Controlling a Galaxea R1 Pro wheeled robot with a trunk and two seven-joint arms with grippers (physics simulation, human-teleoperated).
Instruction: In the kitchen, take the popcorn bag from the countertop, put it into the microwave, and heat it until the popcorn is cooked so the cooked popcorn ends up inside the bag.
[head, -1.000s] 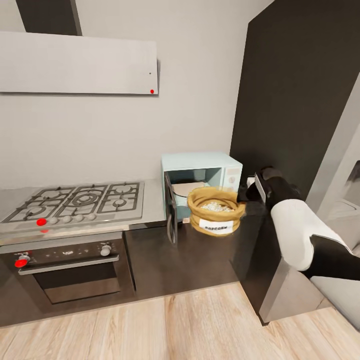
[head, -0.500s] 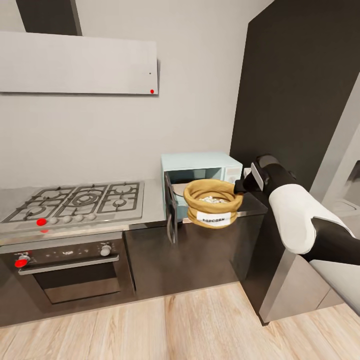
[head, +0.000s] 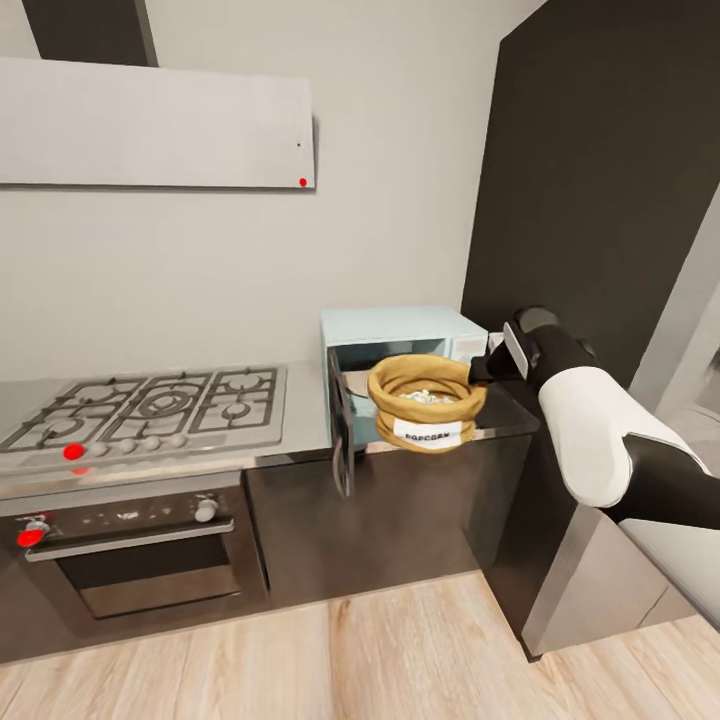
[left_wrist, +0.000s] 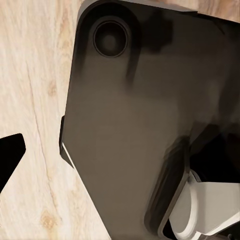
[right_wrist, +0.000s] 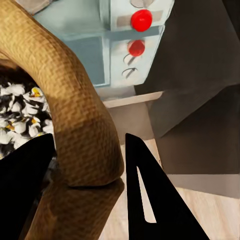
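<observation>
**Bag held at the open microwave**

On the far left the hob (head: 150, 405) sits in the counter (head: 300, 425), above the black oven (head: 130, 545). The range hood (head: 155, 120) hangs on the wall over it.

Right of the hob, the microwave (head: 400, 330) stands on the counter with its door (head: 342, 425) swung open toward the near side, edge-on to the head camera. The bag (head: 425, 402) is in front of the open cavity, off the counter and over its near edge, upright, label facing near. Popcorn (head: 425, 395) lies heaped inside it.

The right gripper (head: 482, 372) clamps the bag's rolled rim on its right side; in the right wrist view one finger (right_wrist: 25, 185) is inside the bag beside the popcorn (right_wrist: 17, 117) and the other outside the rim (right_wrist: 75, 115), with the microwave's red knobs (right_wrist: 141, 20) beyond.

The left wrist view looks down on the robot's dark base (left_wrist: 130, 125) and the wood floor (left_wrist: 35, 75); whether the left gripper is open or closed cannot be told.
</observation>
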